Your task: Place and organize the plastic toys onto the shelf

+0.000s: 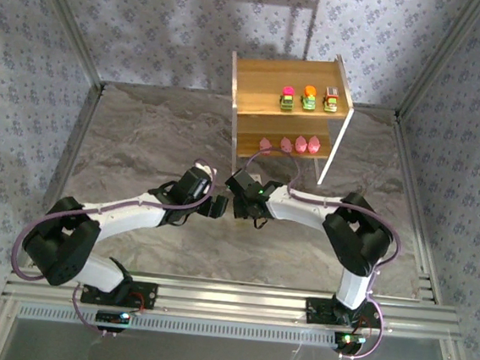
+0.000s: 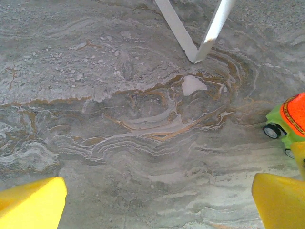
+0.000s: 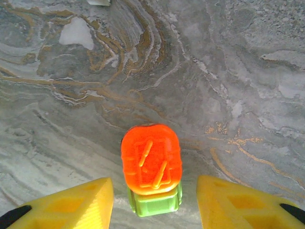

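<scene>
Orange-roofed toy car [image 3: 151, 162], blocky ribbed plastic, green base. Sits on veined marbled tabletop [image 3: 238, 71] inside part-open right pincer [image 3: 153, 183], untouched, long axis pointing straight away between both sides. Left pincer [image 2: 157, 181] spread wide.

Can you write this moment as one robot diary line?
right pincer: open either side of orange-topped car on table | left pincer: open, empty | shelf: three cars top, four pink blobs below

Left gripper [image 2: 158, 185], right gripper [image 3: 153, 181]: jaws apart
</scene>
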`<act>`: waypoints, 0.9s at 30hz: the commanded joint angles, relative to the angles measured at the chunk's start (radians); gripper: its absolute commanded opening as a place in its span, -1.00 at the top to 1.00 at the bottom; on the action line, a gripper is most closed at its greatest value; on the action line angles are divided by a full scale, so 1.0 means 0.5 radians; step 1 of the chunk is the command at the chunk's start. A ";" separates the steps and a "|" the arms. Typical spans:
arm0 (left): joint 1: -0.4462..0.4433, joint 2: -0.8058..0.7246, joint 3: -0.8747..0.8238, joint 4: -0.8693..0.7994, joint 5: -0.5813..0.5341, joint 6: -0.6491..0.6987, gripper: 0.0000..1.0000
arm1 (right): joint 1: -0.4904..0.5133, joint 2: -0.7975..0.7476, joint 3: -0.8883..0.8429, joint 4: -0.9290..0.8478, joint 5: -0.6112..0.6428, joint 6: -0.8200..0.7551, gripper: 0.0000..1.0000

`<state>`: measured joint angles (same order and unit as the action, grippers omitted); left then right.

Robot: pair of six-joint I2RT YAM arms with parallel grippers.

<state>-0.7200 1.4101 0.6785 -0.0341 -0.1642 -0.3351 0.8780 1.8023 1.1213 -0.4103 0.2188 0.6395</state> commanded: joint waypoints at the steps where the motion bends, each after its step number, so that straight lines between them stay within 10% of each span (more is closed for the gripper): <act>1: 0.014 0.007 0.051 0.000 0.053 -0.031 -0.99 | -0.015 0.044 -0.021 0.012 -0.023 -0.003 -0.01; 27: 0.030 0.004 0.048 0.004 0.079 -0.032 -0.99 | -0.037 0.120 0.022 0.015 -0.037 -0.004 0.23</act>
<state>-0.7124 1.4101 0.6785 -0.0338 -0.1421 -0.3355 0.8631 1.8462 1.1191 -0.3954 0.2066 0.6361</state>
